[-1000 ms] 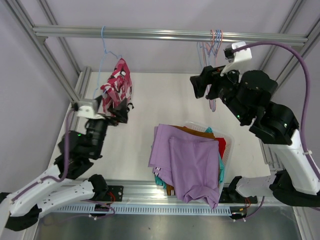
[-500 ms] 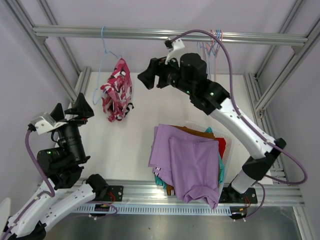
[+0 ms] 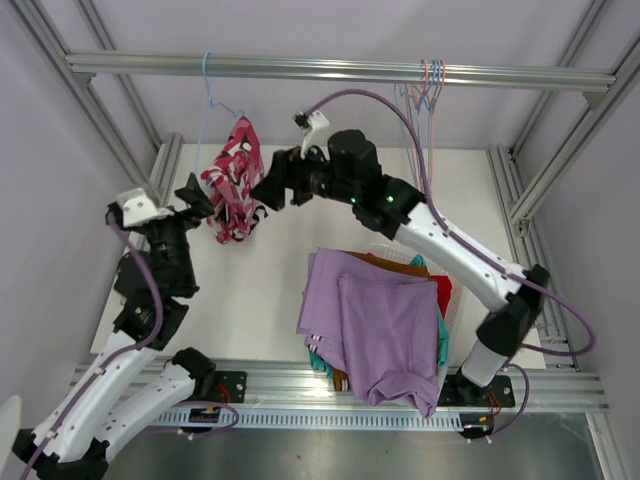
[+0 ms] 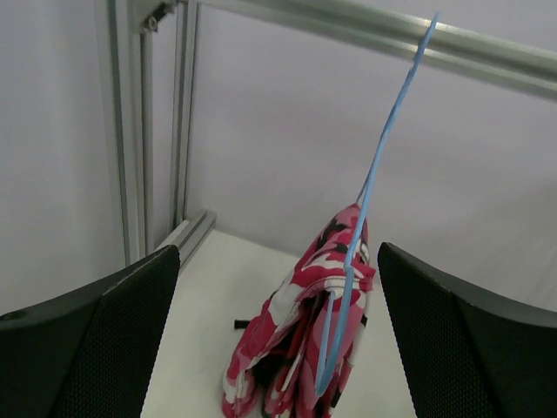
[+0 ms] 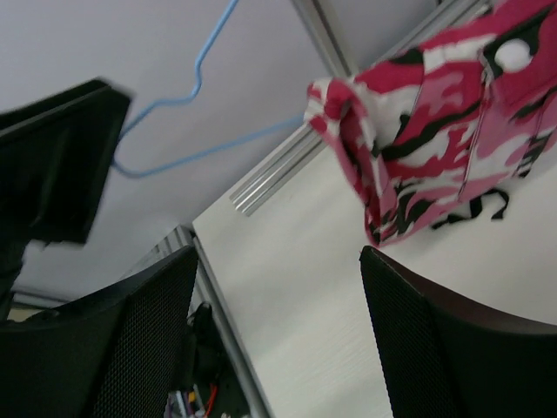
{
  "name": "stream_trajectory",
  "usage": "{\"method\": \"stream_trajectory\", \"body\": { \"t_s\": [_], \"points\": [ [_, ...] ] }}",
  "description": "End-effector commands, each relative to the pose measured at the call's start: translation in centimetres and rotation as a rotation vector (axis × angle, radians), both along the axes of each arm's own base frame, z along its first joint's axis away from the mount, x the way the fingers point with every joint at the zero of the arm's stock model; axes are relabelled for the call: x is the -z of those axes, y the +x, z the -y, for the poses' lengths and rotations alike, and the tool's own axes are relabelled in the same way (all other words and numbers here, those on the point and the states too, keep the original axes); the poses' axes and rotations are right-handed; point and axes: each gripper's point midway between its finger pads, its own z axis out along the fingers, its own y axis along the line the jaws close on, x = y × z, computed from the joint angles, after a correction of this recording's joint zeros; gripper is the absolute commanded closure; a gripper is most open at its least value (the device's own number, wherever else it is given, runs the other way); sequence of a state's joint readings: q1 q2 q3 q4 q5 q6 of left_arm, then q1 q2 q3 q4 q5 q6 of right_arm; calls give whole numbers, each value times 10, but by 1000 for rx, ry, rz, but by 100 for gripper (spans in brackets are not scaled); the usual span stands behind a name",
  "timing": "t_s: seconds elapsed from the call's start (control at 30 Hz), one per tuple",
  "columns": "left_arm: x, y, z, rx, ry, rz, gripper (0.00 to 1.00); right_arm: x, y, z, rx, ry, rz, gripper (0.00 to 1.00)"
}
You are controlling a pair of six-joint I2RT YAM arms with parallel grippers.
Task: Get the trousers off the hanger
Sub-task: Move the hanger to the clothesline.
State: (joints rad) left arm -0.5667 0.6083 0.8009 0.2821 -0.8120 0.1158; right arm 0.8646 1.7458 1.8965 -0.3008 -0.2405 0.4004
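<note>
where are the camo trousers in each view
top external: camo trousers upper left, hanging below the rail.
left wrist: bottom centre.
right wrist: upper right.
shared landmark: the blue hanger.

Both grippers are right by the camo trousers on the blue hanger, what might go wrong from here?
The blue hanger only hooks over the rail; tugging the camouflage trousers could drag it along or off. The open left gripper and right gripper flank the same garment, so they might collide or pinch wire instead of cloth.
</note>
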Motion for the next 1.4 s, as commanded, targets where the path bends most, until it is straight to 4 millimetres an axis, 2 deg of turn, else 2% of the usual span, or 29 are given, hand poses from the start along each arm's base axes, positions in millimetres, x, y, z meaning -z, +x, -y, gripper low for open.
{"method": "stream_trajectory", "body": {
  "t_s": [0.0, 0.03, 0.07, 0.1, 0.13, 0.17, 0.2, 0.23, 0.27, 0.3, 0.33, 0.43, 0.47, 0.5, 0.53, 0.57, 0.63, 0.67, 0.73, 0.77, 0.83, 1.07, 1.27, 1.37],
  "points": [
    [3, 16, 7, 26, -11, -45, 1, -64, -39, 41, 10, 151, 129, 20],
    [8, 23, 11, 30, 6, -69, 1, -61, -46, 46, -2, 157, 136, 20],
    [8, 26, 11, 27, 16, -77, 1, -42, -51, 49, -12, 140, 124, 20],
    [10, 29, 10, 14, 22, -91, 1, -53, -65, 63, -18, 171, 148, 20],
    [13, 35, 12, 9, 35, -115, 1, -55, -74, 66, -28, 189, 169, 20],
    [14, 38, 9, -2, 42, -125, 0, -51, -81, 71, -32, 194, 182, 20],
    [16, 41, 10, 3, 46, -134, 1, -36, -94, 82, -36, 185, 179, 19],
    [13, 43, 10, 5, 46, -135, 1, -41, -103, 84, -38, 221, 218, 19],
    [16, 44, 8, 0, 53, -147, 2, -36, -108, 88, -35, 227, 226, 19],
    [16, 45, 7, 0, 55, -151, 5, -8, -112, 90, -30, 197, 204, 19],
    [13, 44, 8, 6, 60, -146, 7, -18, -124, 99, -31, 242, 237, 19],
    [10, 40, 8, 18, 71, -131, 29, 6, -128, 112, 26, 230, 236, 19],
    [7, 37, 8, 24, 70, -121, 41, 12, -124, 115, 66, 214, 236, 19],
    [9, 37, 9, 33, 71, -123, 45, 19, -124, 117, 71, 200, 232, 19],
    [8, 37, 10, 40, 74, -122, 48, 34, -120, 120, 102, 171, 224, 19],
    [7, 38, 13, 57, 77, -120, 52, 39, -119, 124, 114, 162, 228, 19],
    [7, 40, 18, 82, 80, -132, 55, 50, -113, 129, 159, 147, 225, 18],
    [7, 41, 21, 99, 83, -135, 63, 63, -111, 131, 173, 126, 213, 18],
    [8, 42, 25, 117, 83, -143, 70, 64, -109, 137, 200, 137, 218, 18],
    [9, 44, 26, 121, 87, -148, 76, 72, -109, 138, 204, 129, 211, 18],
    [10, 45, 27, 119, 87, -153, 78, 70, -114, 137, 182, 158, 219, 18],
    [15, 49, 31, 136, 102, -171, 78, 86, -116, 134, 168, 157, 196, 18],
    [18, 55, 45, 200, 94, -189, 98, 99, -106, 134, 207, 118, 188, 17],
    [16, 59, 55, 245, 78, -191, 99, 103, -105, 132, 210, 112, 185, 17]
  ]
}}
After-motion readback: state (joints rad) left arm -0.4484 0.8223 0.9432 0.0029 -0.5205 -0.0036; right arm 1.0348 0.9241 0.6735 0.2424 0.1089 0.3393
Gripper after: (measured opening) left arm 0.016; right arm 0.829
